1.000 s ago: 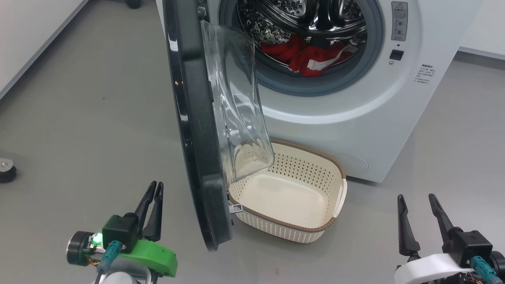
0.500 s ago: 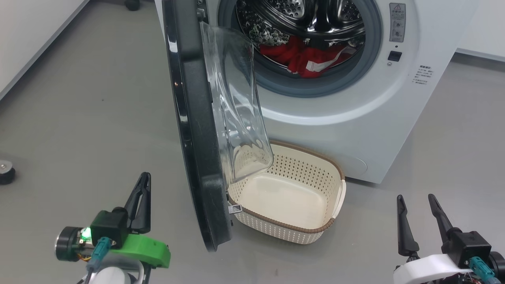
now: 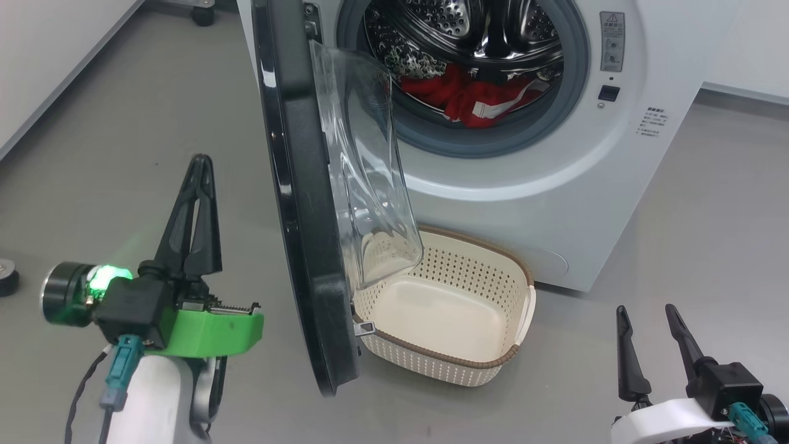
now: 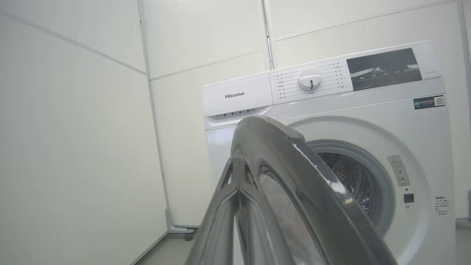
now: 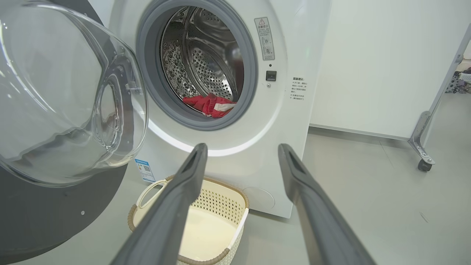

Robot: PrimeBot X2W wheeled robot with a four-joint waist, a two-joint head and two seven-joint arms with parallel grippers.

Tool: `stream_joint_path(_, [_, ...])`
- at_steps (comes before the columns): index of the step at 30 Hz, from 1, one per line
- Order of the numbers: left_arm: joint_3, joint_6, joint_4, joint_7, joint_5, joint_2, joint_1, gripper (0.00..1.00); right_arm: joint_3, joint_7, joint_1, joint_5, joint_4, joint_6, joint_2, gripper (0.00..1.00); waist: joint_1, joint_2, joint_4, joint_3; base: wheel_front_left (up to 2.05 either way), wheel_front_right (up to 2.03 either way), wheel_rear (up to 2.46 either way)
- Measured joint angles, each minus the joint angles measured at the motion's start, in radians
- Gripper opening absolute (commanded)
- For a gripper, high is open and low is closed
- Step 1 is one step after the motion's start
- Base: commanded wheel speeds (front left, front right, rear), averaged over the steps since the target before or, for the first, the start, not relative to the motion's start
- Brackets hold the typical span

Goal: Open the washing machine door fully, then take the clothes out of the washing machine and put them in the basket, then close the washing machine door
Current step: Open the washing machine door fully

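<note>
The door point(image 3: 296, 185) stands open, edge-on, just right of our left gripper point(image 3: 200, 166), which is clenched on nothing. The clothes point(image 3: 468, 98) lie inside the machine point(image 3: 555, 185), well beyond our spread right gripper point(image 3: 645, 311). The basket point(image 3: 468, 271) stands before the machine.

"Hisense" on the washing machine point(image 4: 331, 121) front panel

Smooth grey floor point(image 3: 111, 123), evenly lit. White panelled walls point(image 4: 73, 147), seams visible. Castored metal frame leg point(image 5: 421, 134) near one wall.
</note>
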Motion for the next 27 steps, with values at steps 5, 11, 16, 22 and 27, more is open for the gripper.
stream_joint_path(5, [-0.055,-0.021,-0.09,-0.001,0.023,0.0,-0.015,0.0,0.001,0.0,0.003,0.0,0.001,0.008,0.004,1.0,0.0,0.0,-0.005,-0.005,0.0,0.0,0.0])
stream_joint_path(11, [-0.176,-0.074,-0.155,0.0,0.023,0.001,-0.011,0.0,0.001,0.0,0.011,-0.009,0.002,0.008,0.008,1.0,0.0,0.0,-0.013,-0.009,0.0,0.0,0.0])
stream_joint_path(16, [-0.282,-0.127,-0.175,0.058,-0.016,0.002,0.041,0.0,0.0,0.0,0.016,-0.009,0.003,0.009,0.009,1.0,0.0,0.0,-0.016,-0.01,0.0,0.0,0.0])
stream_joint_path(22, [-0.396,-0.15,-0.19,0.158,-0.092,0.008,0.116,0.0,0.0,0.0,0.02,-0.015,0.004,0.009,0.01,1.0,0.0,0.0,-0.015,-0.01,0.0,0.0,0.0])
stream_joint_path(27, [-0.463,-0.154,-0.197,0.235,-0.134,0.009,0.166,0.0,0.0,0.0,0.02,-0.016,0.003,0.009,0.011,1.0,0.0,0.0,-0.013,-0.008,0.0,0.0,0.0])
